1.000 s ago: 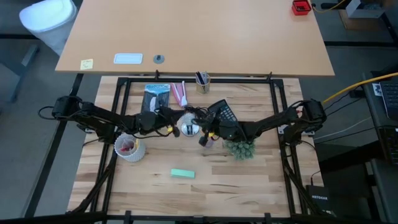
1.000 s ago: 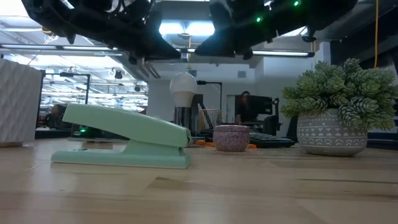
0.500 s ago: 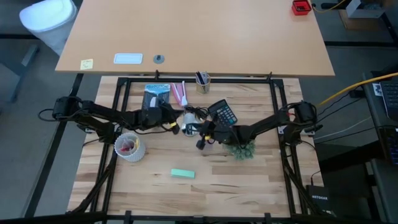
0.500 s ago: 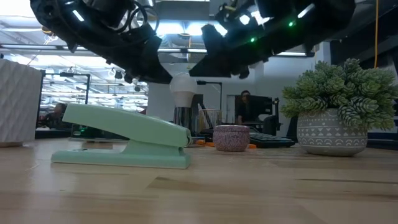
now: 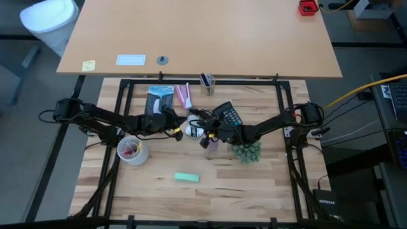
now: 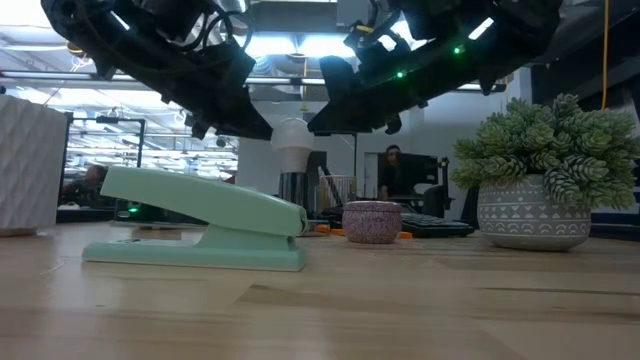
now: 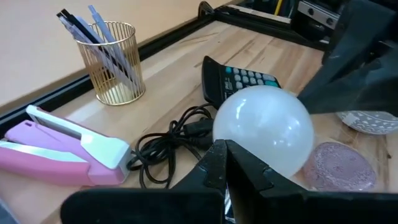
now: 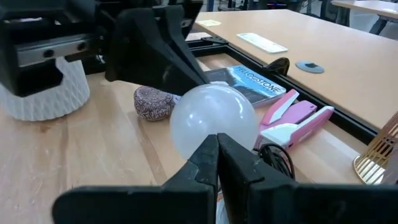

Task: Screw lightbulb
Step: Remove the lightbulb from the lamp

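Note:
The frosted-white lightbulb stands upright at mid-table, base down, over a silver holder with a black cord. It also shows in the high view and in both wrist views. My left gripper is shut, slanting down at the bulb's left side. My right gripper is shut, slanting down at its right side. The bulb's screw base is hidden. My left gripper has its shut fingertips right at the bulb's upper left side; I cannot tell whether they touch. My right gripper has its shut fingertips right at the bulb's upper right side; I cannot tell whether they touch.
A mint stapler lies near the front, a potted plant at the right and a white ribbed pot at the left. A purple tin, a black calculator, a pink stapler and a pencil cup stand around the bulb.
Both grippers have come down and tipped their tips toward the bulb, the left from the table's left and the right from its right. They now stand close on either side of the bulb, which has stayed upright in place.

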